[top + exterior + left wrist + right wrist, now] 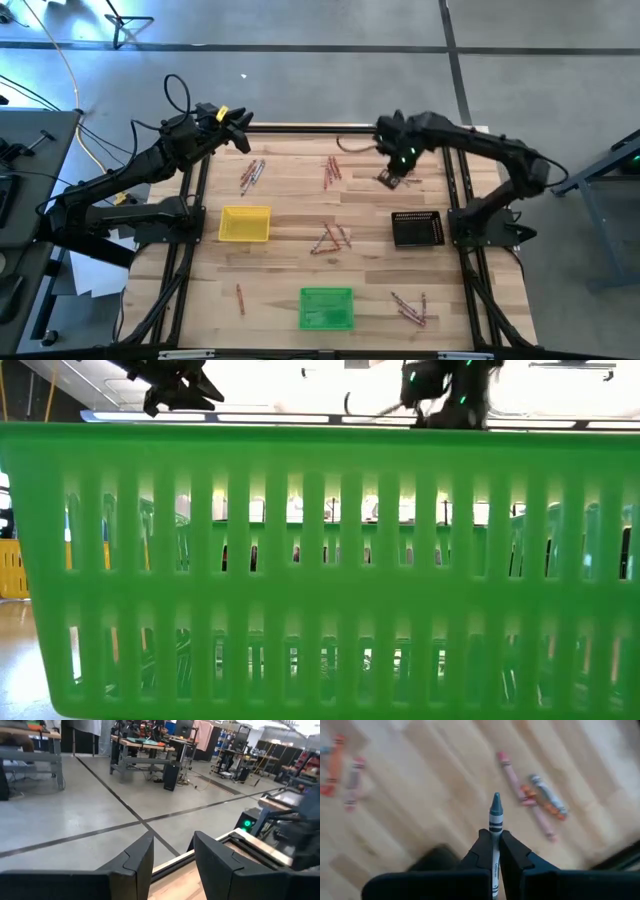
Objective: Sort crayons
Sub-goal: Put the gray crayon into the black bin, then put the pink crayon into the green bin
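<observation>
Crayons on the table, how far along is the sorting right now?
Barely begun. Done: nothing visible; the yellow tray and black tray look empty, and the green tray shows no clear crayon. In hand: the right hand is shut on a blue crayon near the table's far right. The left hand waits open at the far left edge. Left: crayon clusters scattered across the wood.

High view: overhead, straight down, far enough to frame whole worktop and both arms.

Low view: at worktop height, level, pressed close against green tray wall — slats fill frame, arms only along top edge.

Left wrist view: faces outward past own fingers over worktop edge into room.

Right wrist view: looks down, near worktop, own fingers in foreground — loose crayons there also seen from overhead.
</observation>
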You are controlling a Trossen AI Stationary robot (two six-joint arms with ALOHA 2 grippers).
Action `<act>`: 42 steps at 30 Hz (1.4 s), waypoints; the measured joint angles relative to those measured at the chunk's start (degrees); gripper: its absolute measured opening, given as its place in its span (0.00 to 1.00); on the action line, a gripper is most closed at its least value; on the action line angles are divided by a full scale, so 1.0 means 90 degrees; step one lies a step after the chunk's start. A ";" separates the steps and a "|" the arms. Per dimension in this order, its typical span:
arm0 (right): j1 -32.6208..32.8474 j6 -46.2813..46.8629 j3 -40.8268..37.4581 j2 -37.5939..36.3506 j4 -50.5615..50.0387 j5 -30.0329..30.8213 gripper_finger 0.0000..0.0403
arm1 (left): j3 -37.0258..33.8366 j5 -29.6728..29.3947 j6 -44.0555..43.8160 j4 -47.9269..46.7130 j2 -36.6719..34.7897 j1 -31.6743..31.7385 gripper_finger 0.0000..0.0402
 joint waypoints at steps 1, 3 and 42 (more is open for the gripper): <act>0.0217 0.0287 -0.0106 -0.0135 -0.0023 -0.0001 0.00 | 0.0000 -0.0003 0.0085 0.0002 0.0000 0.0000 0.31; 0.0597 0.0885 -0.0361 -0.0334 -0.0031 -0.0018 0.00 | 0.0000 -0.0069 0.0225 0.0018 0.0000 0.0000 0.31; 0.1588 0.2033 -0.1916 -0.0580 0.0321 0.0743 0.29 | 0.0000 -0.0343 0.0765 0.1104 0.0000 0.0508 0.31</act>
